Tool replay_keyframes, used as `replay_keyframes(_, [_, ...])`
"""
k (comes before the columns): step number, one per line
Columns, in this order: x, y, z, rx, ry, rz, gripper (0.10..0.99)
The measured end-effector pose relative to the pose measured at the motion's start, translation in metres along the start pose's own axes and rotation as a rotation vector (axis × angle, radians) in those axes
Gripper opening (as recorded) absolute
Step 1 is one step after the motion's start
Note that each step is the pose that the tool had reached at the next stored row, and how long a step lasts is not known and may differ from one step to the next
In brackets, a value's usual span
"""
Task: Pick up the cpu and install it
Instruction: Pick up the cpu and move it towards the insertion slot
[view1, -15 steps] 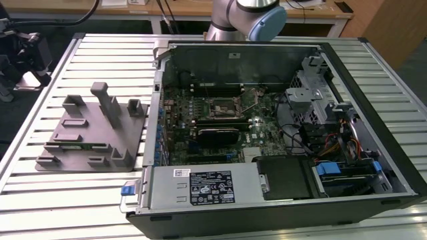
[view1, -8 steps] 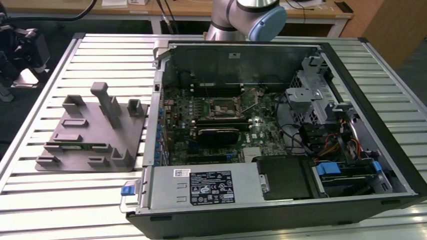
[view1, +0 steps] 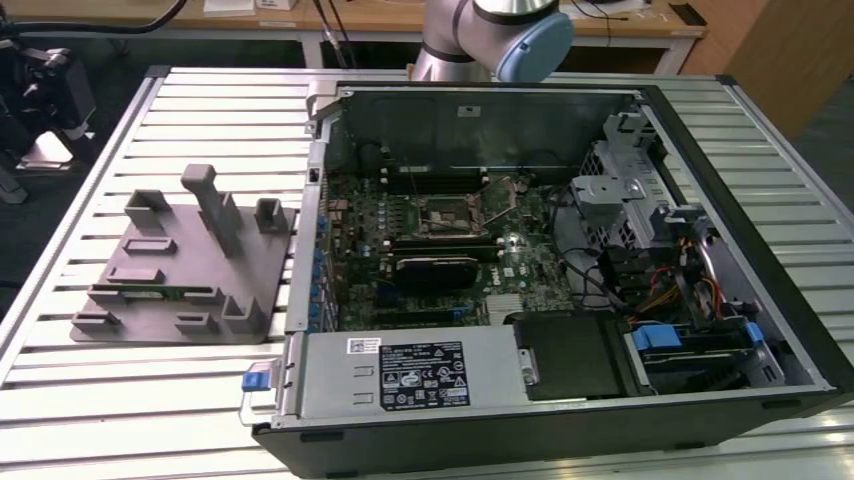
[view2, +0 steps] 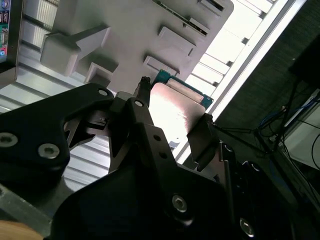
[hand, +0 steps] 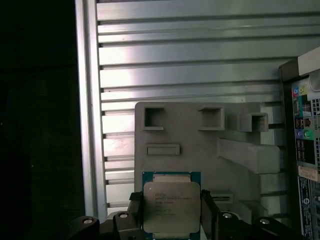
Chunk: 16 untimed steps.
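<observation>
Exterior view: the socket in the open case on the bench appears unfilled, so installation is judged outstanding.

Second wrist view: the hand is closed on the cpu, with two opposite edges clamped.

First wrist view: the cpu is held above the grey fixture near a bench edge, lid toward the camera. Being near-square, no long axis is distinguished.
</observation>
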<state>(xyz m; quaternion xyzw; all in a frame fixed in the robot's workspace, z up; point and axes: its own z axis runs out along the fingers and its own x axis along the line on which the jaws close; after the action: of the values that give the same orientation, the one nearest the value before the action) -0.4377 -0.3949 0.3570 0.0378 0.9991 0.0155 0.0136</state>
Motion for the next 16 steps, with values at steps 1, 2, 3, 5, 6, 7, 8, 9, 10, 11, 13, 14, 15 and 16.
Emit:
replay_keyframes(1, [0.0, 0.0, -0.0008, 0.0, 0.0001, 0.0, 0.545])
replay_keyframes(2, [-0.0001, 0.0001, -0.0018, 0.0, 0.0002, 0.0, 0.545])
replay_keyframes(3, [-0.0001, 0.0001, -0.0029, 0.0, 0.0001, 0.0, 0.545])
replay_keyframes(5, [-0.0002, 0.0002, -0.005, 0.0, 0.0, 0.0, 0.545])
replay_keyframes(6, [-0.0002, 0.0002, -0.0062, 0.0, 0.0001, 0.0, 0.545])
replay_keyframes(7, [-0.0002, 0.0002, -0.0074, 0.0, 0.0, 0.0, 0.545])
replay_keyframes(8, [-0.0002, 0.0003, -0.0086, 0.0, 0.0001, 0.0, 0.545])
replay_keyframes(9, [-0.0003, 0.0003, -0.0096, 0.0, 0.0001, 0.0, 0.545])
replay_keyframes(10, [-0.0003, 0.0003, -0.0106, 0.0, 0.0, 0.0, 0.545])
replay_keyframes(11, [-0.0003, 0.0004, -0.0117, 0.0, 0.0001, 0.0, 0.545])
replay_keyframes(13, [-0.0003, 0.0004, -0.0135, 0.0, 0.0, 0.0, 0.545])
replay_keyframes(14, [-0.0004, 0.0005, -0.0144, 0.0, 0.0001, 0.0, 0.545])
replay_keyframes(15, [-0.0004, 0.0005, -0.0153, 0.0, 0.0001, 0.0, 0.545])
replay_keyframes(16, [-0.0004, 0.0005, -0.0162, 0.0, 0.0, 0.0, 0.545])
